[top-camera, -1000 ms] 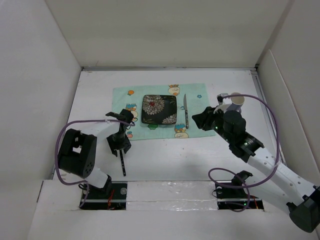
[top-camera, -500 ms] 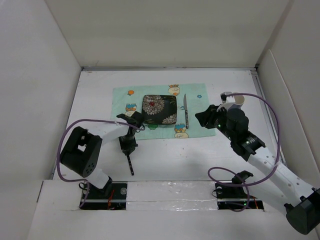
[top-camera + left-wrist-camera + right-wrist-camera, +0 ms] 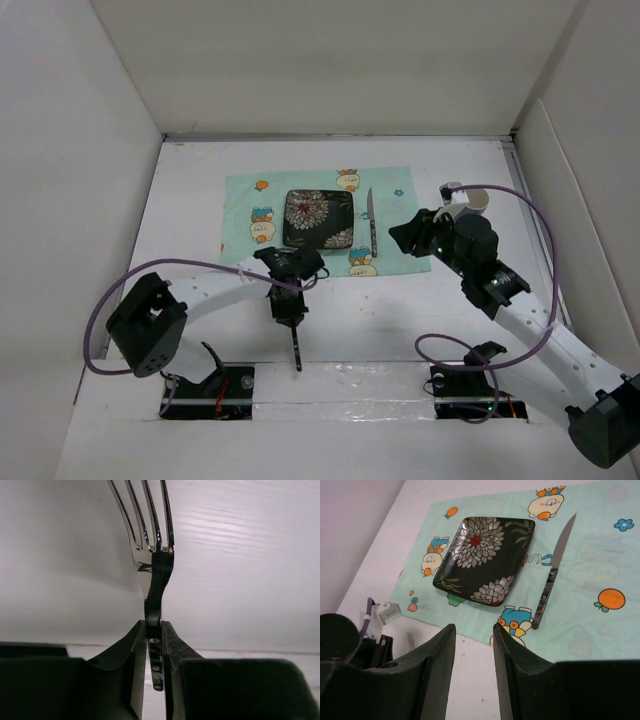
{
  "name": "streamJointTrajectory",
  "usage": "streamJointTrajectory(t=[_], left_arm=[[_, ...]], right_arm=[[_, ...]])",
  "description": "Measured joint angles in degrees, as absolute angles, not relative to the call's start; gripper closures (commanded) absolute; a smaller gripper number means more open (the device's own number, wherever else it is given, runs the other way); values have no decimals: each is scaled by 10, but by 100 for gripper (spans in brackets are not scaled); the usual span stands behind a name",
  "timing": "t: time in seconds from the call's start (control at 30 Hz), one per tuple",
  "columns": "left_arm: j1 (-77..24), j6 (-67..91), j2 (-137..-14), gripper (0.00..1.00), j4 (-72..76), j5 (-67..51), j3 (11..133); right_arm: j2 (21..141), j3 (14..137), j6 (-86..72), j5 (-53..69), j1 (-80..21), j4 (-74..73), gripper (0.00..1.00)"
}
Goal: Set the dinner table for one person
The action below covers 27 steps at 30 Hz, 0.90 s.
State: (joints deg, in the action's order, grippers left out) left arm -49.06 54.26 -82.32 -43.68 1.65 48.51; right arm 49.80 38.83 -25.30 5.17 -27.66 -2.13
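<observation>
Left gripper (image 3: 155, 630) clamped on fork (image 3: 155, 575) handle, just off placemat (image 3: 395, 215) near edge, over dinner table (image 3: 400, 320); right gripper (image 3: 472, 630) jaws part-way apart, empty, at placemat's right edge; plate (image 3: 319, 218) mid-placemat; knife (image 3: 372, 228) just right of it.

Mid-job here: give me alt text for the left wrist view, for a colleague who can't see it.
The left pincer is shut on the handle of a steel fork, whose four tines run off the top of the picture. Behind the fork is a plain white surface.
</observation>
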Motion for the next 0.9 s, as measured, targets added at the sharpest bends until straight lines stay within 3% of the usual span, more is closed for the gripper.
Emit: streamJointTrajectory(t=[0.17,0.37,0.63,0.9], left_arm=[[-497,564,-788,100,-435,25,565],[-412,502,-769,100,-402,91,601],[-314,323,-931,100,-402,190,787],[-257,217,-1078,100,-384,202,870]], right_arm=[[504,388,-253,60,-277,-21,58],[504,385,-253,65,-277,-21,58],[504,384,-253,67,-277,-20,58],[504,383,-253,69,-279,-16,58]])
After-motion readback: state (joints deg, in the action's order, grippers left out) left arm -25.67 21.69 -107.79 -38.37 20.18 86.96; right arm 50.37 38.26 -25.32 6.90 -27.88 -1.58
